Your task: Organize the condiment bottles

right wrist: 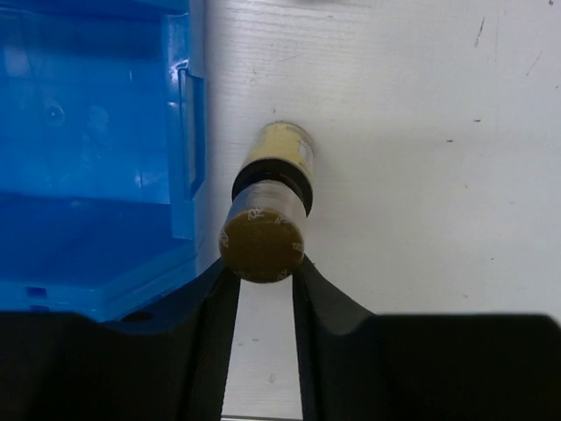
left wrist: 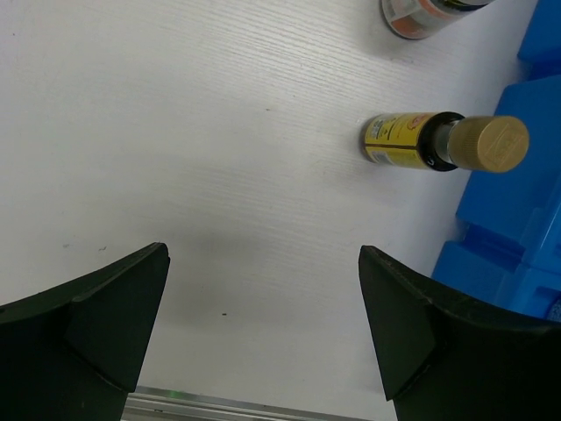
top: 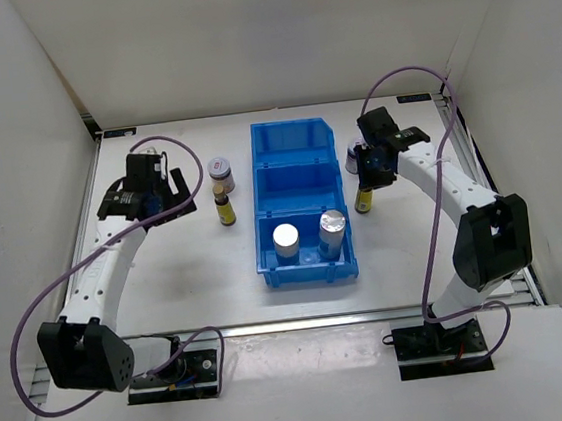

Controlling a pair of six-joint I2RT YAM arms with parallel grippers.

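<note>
Well, I was on the amber bottles: two silver-topped cylinders point(top: 286, 240) already stood in the near compartment of the blue bin point(top: 308, 274), and my right jaws stood narrow on either side of the cap of the right amber bottle point(right wrist: 263, 215), upright on the desk point(right wrist: 421, 175) just beside the bin wall. Whether they truly pinched it I couldn't tell. My left jaws were spread wide over bare desk, holding nothing. Next, I judged, a firm squeeze, then a lift over the wall into a free compartment. Only the right wrist view showed that cap between my jaws; the top view hid it but showed the left amber bottle point(top: 225, 211) and a squat jar point(top: 219, 170) waiting.
</note>
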